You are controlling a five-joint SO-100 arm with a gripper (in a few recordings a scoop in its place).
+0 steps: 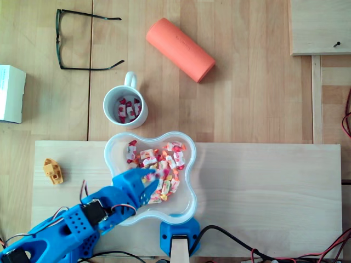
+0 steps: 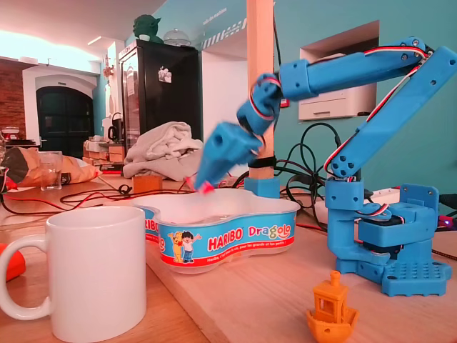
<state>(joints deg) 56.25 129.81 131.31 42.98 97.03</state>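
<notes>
My blue gripper (image 1: 150,175) reaches from the lower left over a white clover-shaped Haribo bowl (image 1: 190,201) holding several red-and-white wrapped candies (image 1: 170,161). In the fixed view the gripper (image 2: 205,186) points down just above the bowl (image 2: 221,239), and a small red candy (image 2: 208,189) shows pinched at its tips. A white mug (image 1: 107,104) with a few candies inside stands just beyond the bowl; in the fixed view the mug (image 2: 93,279) is in the left foreground.
The bowl sits on a light wooden board (image 1: 263,186). An orange toy boat (image 1: 53,170) lies left of the bowl, also seen at front right (image 2: 332,307). Glasses (image 1: 60,41), an orange cylinder (image 1: 180,49) and a white box (image 1: 11,93) lie farther back.
</notes>
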